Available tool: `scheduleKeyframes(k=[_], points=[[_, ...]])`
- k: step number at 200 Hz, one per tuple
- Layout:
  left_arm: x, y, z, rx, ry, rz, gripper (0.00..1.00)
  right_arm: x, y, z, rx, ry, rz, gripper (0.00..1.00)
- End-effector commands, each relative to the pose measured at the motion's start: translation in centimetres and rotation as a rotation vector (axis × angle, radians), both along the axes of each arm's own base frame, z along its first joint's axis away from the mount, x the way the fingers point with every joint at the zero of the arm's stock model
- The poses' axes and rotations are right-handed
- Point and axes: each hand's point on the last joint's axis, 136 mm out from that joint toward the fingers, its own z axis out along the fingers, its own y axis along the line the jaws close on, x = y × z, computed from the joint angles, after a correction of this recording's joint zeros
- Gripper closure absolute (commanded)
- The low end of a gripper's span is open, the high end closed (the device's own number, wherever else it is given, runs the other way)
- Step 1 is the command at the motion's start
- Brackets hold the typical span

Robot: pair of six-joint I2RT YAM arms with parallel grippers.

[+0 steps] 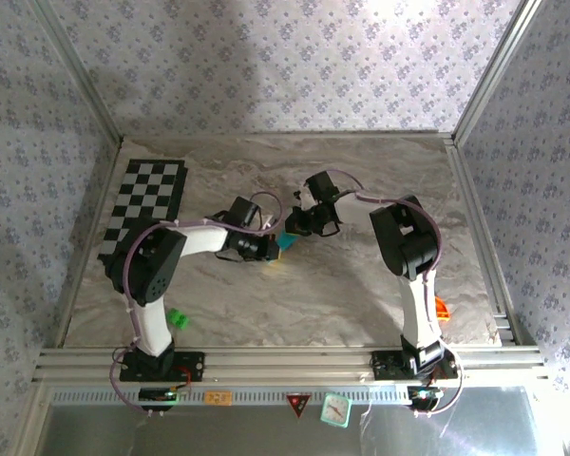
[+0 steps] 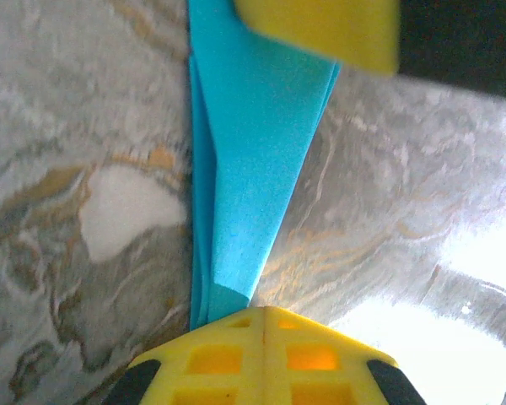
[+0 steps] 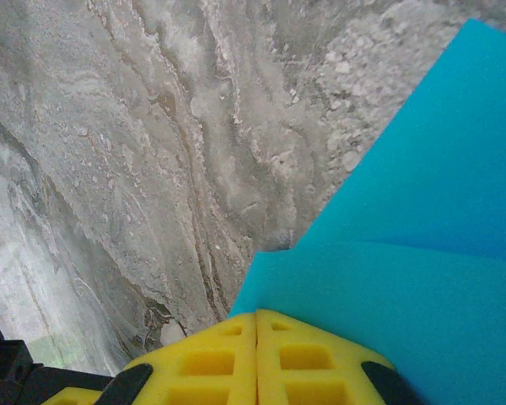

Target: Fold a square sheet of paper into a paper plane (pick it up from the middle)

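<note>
The left claw is clenched, its yellow tips pressed together on the narrow end of the blue paper. The right claw is likewise clamped on the wider end of the same paper. The paper is folded into a long tapering wedge with several layers showing along one edge. It hangs stretched between the two claws just above the middle of the table; whether it brushes the surface cannot be told.

Gripping both ends likely keeps the thin sheet taut and the layers lined up, so a crease can be set or the wedge turned without it springing open. Judging by its shape, the folding is well along.

Further out, a black-and-white checkered mat lies in the far left corner. A small green block sits by the left arm's base at the near edge. Something orange sits at the near right corner.

Small stickers run along the front rail below the table. One is a red triangle, but no writing on them is legible.
</note>
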Motion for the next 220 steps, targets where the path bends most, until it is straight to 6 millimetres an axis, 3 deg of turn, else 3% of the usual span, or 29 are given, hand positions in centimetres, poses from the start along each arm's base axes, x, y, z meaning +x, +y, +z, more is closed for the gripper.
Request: scheduleKeyframes(k=[1,47,78,93,108,153,220], points=[[-3.8,2.0,-1.7,0.064,0.149,0.005,0.98,-0.6,-2.1,-3.9,-0.124,0.06,-0.025,0.92],[-3.9,2.3,0.0,0.063,0.121,0.005,0.97,-0.8,-2.2,-4.0,-0.125,0.063,-0.021,0.92],[-1.7,1.0,4.0,-0.002,0.01,0.006,0.95,-0.8,-2.1,-4.0,-0.119,0.063,-0.02,0.92],[-0.5,0.7,4.9,-0.006,-0.029,0.021,0.94,-0.6,-2.1,-3.9,-0.117,0.062,-0.023,0.92],[0.4,0.8,4.7,0.016,-0.052,0.04,0.93,-0.6,-2.0,-3.9,-0.116,0.063,-0.023,0.92],[2.1,1.7,3.9,0.101,-0.107,0.08,0.78,-0.8,-2.2,-4.0,-0.117,0.068,-0.023,0.92],[1.3,0.9,1.7,0.125,-0.043,0.028,0.66,-0.6,-2.1,-3.8,-0.112,0.063,-0.026,0.91]])
